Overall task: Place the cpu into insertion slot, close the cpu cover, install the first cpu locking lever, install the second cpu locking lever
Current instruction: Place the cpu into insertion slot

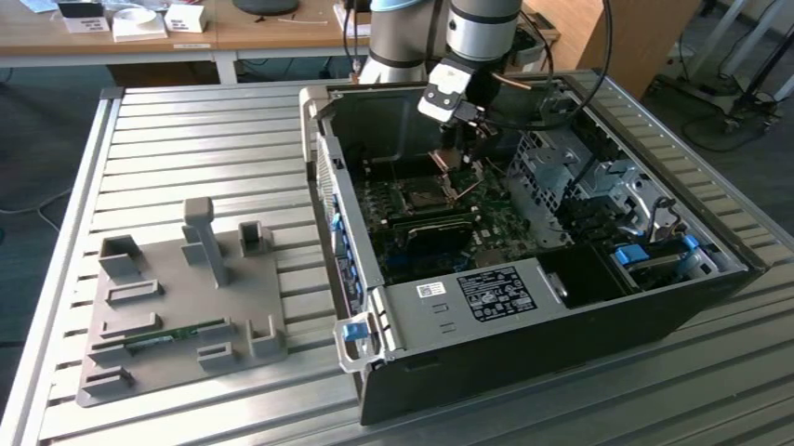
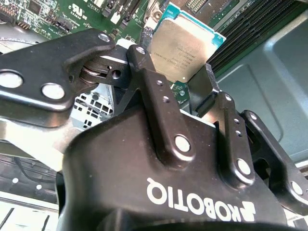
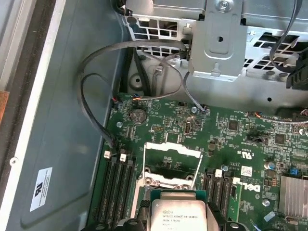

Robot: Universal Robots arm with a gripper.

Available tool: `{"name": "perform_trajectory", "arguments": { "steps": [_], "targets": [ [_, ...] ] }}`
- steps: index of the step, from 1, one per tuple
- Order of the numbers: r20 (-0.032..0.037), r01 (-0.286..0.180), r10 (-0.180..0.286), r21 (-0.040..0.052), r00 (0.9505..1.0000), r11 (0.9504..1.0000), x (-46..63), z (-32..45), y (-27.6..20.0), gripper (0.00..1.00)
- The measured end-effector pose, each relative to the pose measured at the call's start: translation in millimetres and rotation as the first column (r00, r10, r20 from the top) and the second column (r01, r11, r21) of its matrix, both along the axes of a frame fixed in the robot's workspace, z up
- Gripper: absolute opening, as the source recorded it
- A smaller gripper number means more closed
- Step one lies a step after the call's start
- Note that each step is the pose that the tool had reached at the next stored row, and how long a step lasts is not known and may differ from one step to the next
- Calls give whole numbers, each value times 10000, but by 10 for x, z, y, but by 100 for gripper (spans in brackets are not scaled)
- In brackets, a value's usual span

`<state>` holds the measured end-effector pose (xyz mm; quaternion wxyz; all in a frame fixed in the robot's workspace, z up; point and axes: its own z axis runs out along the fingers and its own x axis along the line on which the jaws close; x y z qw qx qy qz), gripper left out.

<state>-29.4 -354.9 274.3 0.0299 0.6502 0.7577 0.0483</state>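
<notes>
My gripper (image 2: 179, 57) is shut on the cpu (image 2: 185, 41), a flat square chip with a silvery top and a green edge, clamped between two black fingers (image 2: 144, 67). In the exterior view the gripper (image 1: 456, 178) hangs inside the open computer case (image 1: 522, 307), just above the insertion slot (image 1: 426, 197) on the green motherboard (image 1: 496, 223). The first wrist view shows the cpu (image 3: 175, 211) close over the board. Just beyond it the cpu cover (image 3: 172, 147), a thin silvery frame with a square window, stands raised open. The chip hides most of the slot there.
Black memory slots (image 3: 118, 185) flank the socket on both sides. Grey cables (image 3: 96, 120) loop along the case wall, and a metal drive cage (image 3: 219, 38) stands past the board. On the slatted table, a grey fixture tray (image 1: 186, 316) lies at the exterior view's left.
</notes>
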Motion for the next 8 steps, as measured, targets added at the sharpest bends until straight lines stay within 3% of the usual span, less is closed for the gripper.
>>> {"name": "perform_trajectory", "arguments": {
  "steps": [4, 8],
  "targets": [
    [1, 7, -7, 2, 10000, 10000, -2, -13, 1, 54],
    [-1, 35, -35, -1, 10000, 10000, -16, -77, 0, 54]
  ]
}}
